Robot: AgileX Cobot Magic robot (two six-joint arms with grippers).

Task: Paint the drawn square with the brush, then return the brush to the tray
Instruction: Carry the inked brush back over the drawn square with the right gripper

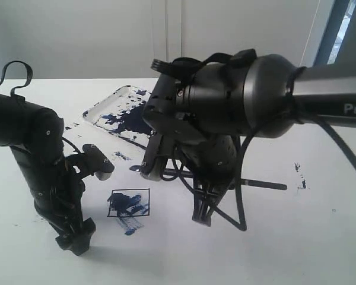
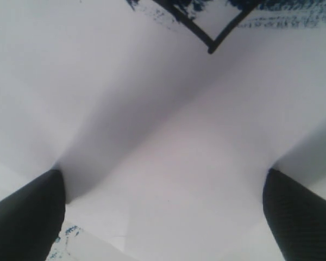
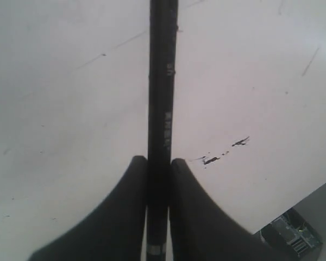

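Brush (image 3: 162,81) front and centre: a long thin black stick, and the right hand (image 3: 158,161) had it pinched hard, jaws nearly closed with the shaft running straight out between the two fingers. From the exterior view the handle end showed, poking sideways from under the bulky right arm, low over the white worktop (image 1: 296,249) and off to the right of the drawn square (image 1: 129,203); the bristle end poked out to the left of the arm. That square carried dark blue smears over part of its inside, with bare white left. The tray (image 1: 107,105), blotched with blue-black paint, lay beyond the square, well apart from the brush. Over on the other side, the left hand (image 1: 75,240) stood wide open with nothing in it, tips down at the paper sheet (image 2: 152,136) just beside a corner of the square; whether it pressed on the sheet could not be told. By my reckoning the brush was a light, stiff, smooth rod, easy to carry but quick to swivel or slide in a two-finger pinch, so the mid-shaft hold, clear of the wet tip, looked the right one, and a loaded tip could drip on the way to that shallow tray.
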